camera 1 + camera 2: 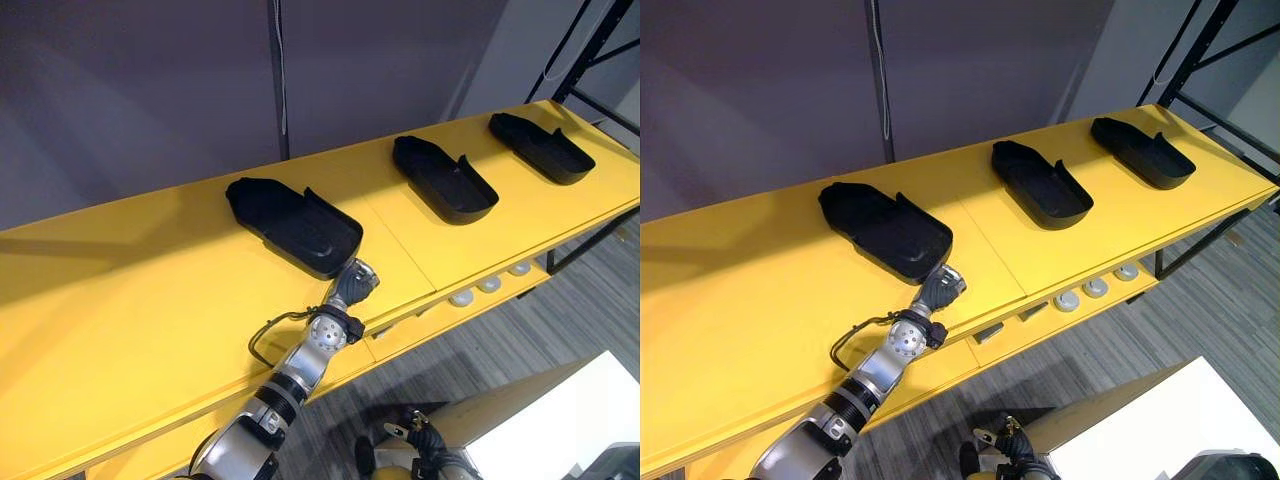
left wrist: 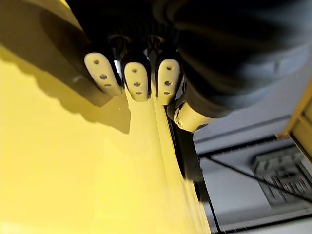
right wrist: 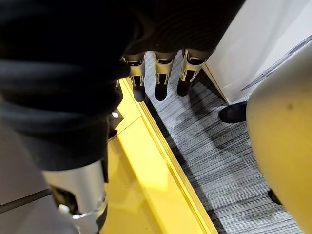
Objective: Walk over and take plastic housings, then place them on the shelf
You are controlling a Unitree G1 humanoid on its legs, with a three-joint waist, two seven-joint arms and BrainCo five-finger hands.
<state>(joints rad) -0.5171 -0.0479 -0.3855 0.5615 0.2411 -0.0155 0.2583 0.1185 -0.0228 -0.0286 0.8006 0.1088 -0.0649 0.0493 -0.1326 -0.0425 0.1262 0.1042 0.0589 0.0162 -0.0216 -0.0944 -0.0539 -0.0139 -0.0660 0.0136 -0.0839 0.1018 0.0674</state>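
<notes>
Yellow shelf (image 1: 130, 300) already carries three black plastic housings, hollow side up and well apart from one another: the nearest housing (image 1: 295, 225) toward the shelf's middle, the middle housing (image 1: 445, 180) further along the shelf and the far housing (image 1: 540, 147) close to the shelf's far end

The robot's left hand (image 1: 352, 283) is raised to the shelf's front edge, right at the near end of the nearest housing. Whether it is clamped on the moulding or merely touching it cannot be told. The right hand (image 3: 161, 78) hangs below the shelf's front edge, slack and apart, holding nothing

By the look of it, the placing of this piece is at its last stage, with only letting go and drawing the arm off the shelf left. Whether more housings wait to be fetched cannot be judged

The shelf's top is smooth and glossy, with a seam (image 1: 400, 243) crossing it between the nearest and middle housings. White discs (image 1: 489, 285) sit on a lower tier under the shelf's front edge. A plain grey wall (image 1: 150, 90) stands behind the shelf, striped grey carpet (image 1: 560, 310) lies below it, and a black rack frame (image 1: 1190, 50) rises past the shelf's far end
</notes>
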